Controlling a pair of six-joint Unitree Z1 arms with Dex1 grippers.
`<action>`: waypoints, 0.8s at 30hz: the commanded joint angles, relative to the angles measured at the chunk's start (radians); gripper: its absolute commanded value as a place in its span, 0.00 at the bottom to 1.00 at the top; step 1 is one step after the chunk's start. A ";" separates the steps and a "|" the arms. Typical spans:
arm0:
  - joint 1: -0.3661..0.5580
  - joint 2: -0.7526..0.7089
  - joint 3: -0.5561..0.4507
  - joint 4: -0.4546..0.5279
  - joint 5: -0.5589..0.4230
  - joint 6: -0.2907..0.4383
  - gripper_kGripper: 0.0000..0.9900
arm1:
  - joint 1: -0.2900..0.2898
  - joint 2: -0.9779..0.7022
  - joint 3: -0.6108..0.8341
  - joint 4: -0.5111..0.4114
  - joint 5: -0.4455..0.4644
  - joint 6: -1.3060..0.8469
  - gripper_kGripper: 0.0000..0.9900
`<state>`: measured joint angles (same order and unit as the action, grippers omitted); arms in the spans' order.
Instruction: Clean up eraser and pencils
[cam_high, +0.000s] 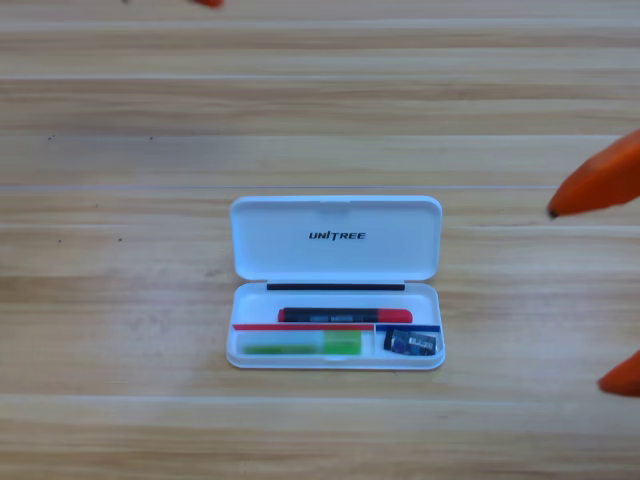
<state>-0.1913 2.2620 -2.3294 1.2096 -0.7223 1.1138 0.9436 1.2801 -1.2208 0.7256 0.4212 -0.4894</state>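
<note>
Everything is packed in the case — only the lid stands open.
The eraser (411, 343) and both pencils (344, 316) lie inside the white case (336, 238); the right gripper (612, 280) waits at the edge, jaws apart, the left gripper (208, 3) barely shows — can't tell. A clumsy push on the lid could slide the case.

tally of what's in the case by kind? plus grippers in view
Pencils: 2, black-and-red pencil and green-and-pale pencil, both in the open white case
Eraser: 1, in the case's lower right compartment
Grippers: 2, right gripper at the right edge, left gripper at the top edge
Total: 5, plus the case
</note>
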 joint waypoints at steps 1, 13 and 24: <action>0.009 0.163 0.004 -0.002 -0.048 -0.014 0.00 | -0.026 -0.010 0.047 -0.038 0.016 0.003 0.97; -0.080 0.203 0.182 0.007 -0.129 -0.032 0.00 | -0.026 0.007 0.040 -0.048 0.022 0.003 0.97; -0.183 0.206 0.255 0.005 -0.137 -0.055 0.00 | -0.026 0.016 0.055 -0.049 0.019 -0.001 0.97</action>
<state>-0.3195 2.4104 -2.1059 1.2116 -0.8482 1.0706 0.9434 1.2811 -1.2021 0.6898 0.4308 -0.4894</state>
